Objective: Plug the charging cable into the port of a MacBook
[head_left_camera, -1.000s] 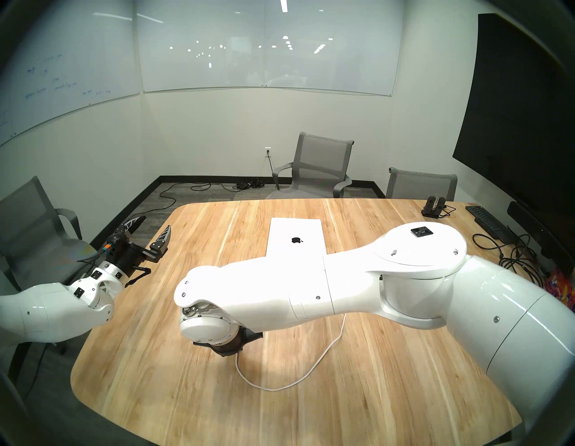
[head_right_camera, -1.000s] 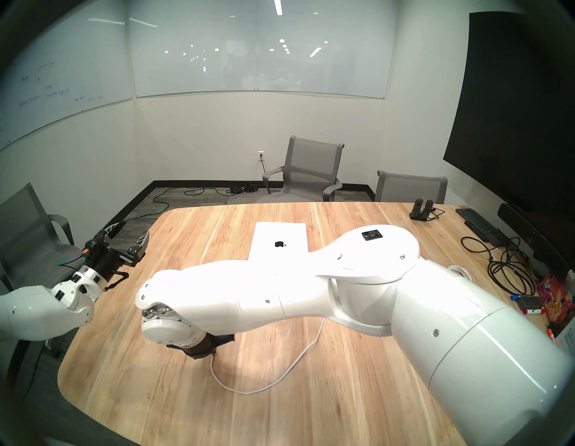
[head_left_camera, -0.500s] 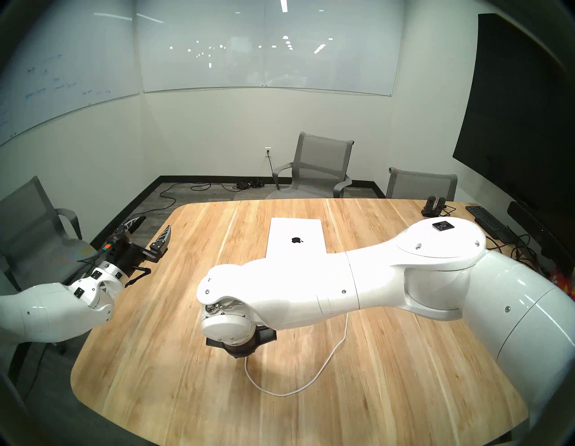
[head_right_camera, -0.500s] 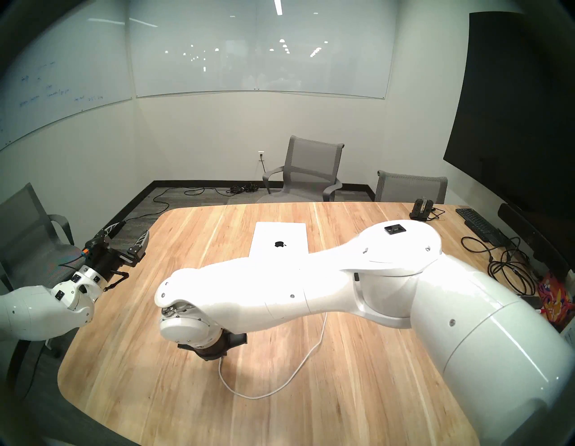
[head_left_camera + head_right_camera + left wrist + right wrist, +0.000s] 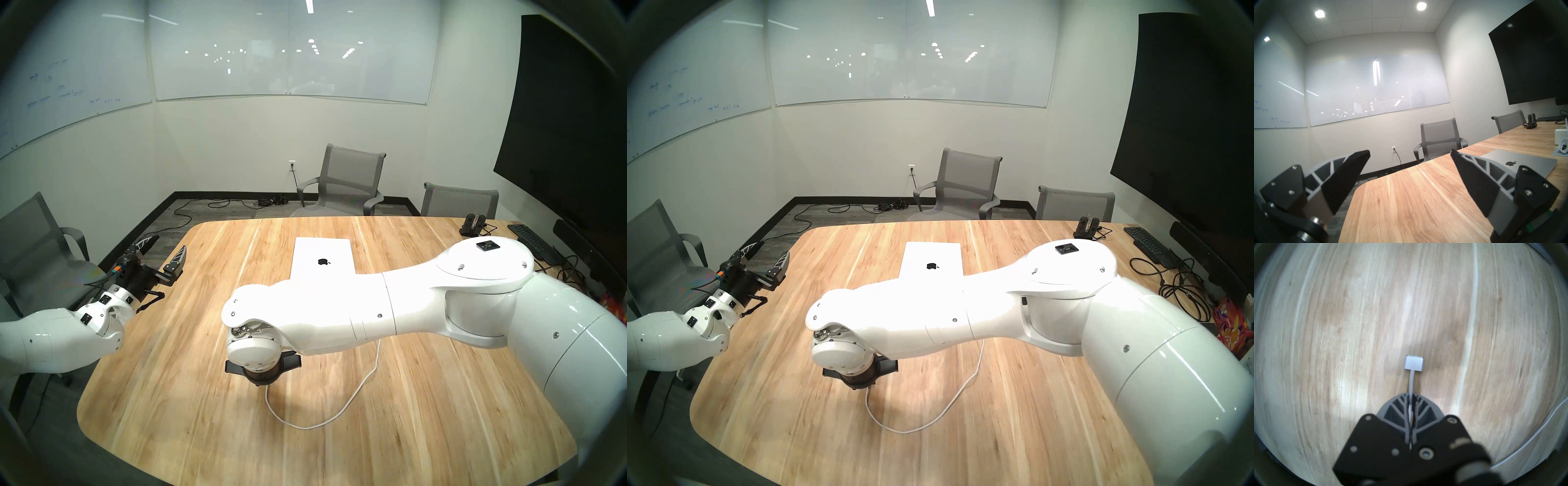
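**A:** So the right gripper (image 5: pixel 1411 396) was clamped tight on the charging cable (image 5: pixel 1411 383), pinching the cord just behind the connector. In the right wrist view the two fingers (image 5: pixel 1400 405) were pressed together with the white cord squeezed between them, and the little flat silver tip stuck out past the fingertips, pointing down at the wooden table (image 5: pixel 1339 327). Couldn't tell if the tip was touching the wood or just above it.

**B:** Where did the rest of the cord go?

**A:** From under the wrist it dropped to the table (image 5: pixel 169 390), looped toward the near edge, then curved back up and vanished under the right forearm. You could see the loop in the head view, charging cable (image 5: pixel 339 412) lying slack on the wood.

**B:** And the MacBook?

**A:** MacBook (image 5: pixel 322 258) was shut, lying flat in the middle of the table beyond the right arm, which hid its near edge. Well apart from the connector. The port wasn't visible in any view.

**B:** Left side doing anything?

**A:** The left gripper (image 5: pixel 164 253) hung over the table's left edge with its jaws spread wide, holding nothing. In its own wrist view the MacBook (image 5: pixel 1525 162) sat off to the right, with a white power brick (image 5: pixel 1560 138) and a bundled white cord (image 5: pixel 1562 146) past it. A black keyboard (image 5: pixel 532 239) sat at the far right.
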You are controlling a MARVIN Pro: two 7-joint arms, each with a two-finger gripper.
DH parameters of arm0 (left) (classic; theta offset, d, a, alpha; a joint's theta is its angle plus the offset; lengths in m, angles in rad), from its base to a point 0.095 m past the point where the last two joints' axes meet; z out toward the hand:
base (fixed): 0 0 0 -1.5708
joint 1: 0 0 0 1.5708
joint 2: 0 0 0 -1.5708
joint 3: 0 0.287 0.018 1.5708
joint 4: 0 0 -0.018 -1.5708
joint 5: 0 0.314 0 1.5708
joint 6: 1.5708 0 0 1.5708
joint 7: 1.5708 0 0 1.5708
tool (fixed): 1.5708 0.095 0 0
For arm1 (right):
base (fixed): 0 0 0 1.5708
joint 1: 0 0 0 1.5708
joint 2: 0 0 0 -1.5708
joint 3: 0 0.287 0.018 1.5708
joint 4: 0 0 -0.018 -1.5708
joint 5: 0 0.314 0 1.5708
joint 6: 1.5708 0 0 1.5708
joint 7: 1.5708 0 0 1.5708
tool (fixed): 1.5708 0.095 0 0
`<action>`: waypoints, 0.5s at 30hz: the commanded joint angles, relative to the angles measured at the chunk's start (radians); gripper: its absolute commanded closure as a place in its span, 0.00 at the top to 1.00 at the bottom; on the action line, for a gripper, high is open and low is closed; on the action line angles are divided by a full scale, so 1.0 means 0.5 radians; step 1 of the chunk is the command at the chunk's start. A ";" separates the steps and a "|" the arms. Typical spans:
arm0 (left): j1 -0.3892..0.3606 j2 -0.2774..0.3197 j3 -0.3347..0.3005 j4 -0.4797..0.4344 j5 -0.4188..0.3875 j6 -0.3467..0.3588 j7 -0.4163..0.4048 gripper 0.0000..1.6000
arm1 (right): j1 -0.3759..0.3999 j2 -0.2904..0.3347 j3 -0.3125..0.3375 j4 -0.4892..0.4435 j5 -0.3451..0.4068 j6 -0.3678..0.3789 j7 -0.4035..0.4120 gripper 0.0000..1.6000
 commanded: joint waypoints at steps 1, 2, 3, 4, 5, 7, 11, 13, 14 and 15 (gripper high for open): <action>-0.031 0.002 -0.026 -0.004 0.001 -0.013 0.002 1.00 | -0.164 -0.048 -0.122 0.101 -0.019 -0.015 0.028 0.00; -0.031 0.002 -0.026 -0.004 0.001 -0.013 0.002 1.00 | -0.166 -0.050 -0.123 0.105 -0.022 -0.016 0.026 0.00; -0.031 0.002 -0.026 -0.004 0.001 -0.013 0.002 1.00 | -0.168 -0.051 -0.124 0.108 -0.025 -0.017 0.024 0.00; -0.031 0.002 -0.026 -0.004 0.001 -0.013 0.002 1.00 | -0.169 -0.051 -0.124 0.107 -0.026 -0.020 0.022 0.00; -0.031 0.002 -0.026 -0.004 0.001 -0.013 0.002 1.00 | -0.171 -0.051 -0.123 0.107 -0.028 -0.020 0.019 0.00; -0.031 0.002 -0.026 -0.004 0.001 -0.013 0.002 1.00 | -0.171 -0.048 -0.122 0.100 -0.030 -0.024 0.015 0.00; -0.031 0.002 -0.026 -0.004 0.001 -0.013 0.002 1.00 | -0.171 -0.038 -0.119 0.088 -0.031 -0.033 0.010 0.00; -0.031 0.002 -0.026 -0.004 0.001 -0.013 0.002 1.00 | -0.166 -0.018 -0.114 0.074 -0.031 -0.043 0.007 0.00; -0.031 0.002 -0.026 -0.004 0.001 -0.013 0.002 1.00 | -0.164 -0.009 -0.114 0.072 -0.031 -0.044 0.007 0.00; -0.031 0.002 -0.026 -0.004 0.001 -0.013 0.002 1.00 | -0.161 -0.003 -0.113 0.070 -0.031 -0.044 0.008 0.00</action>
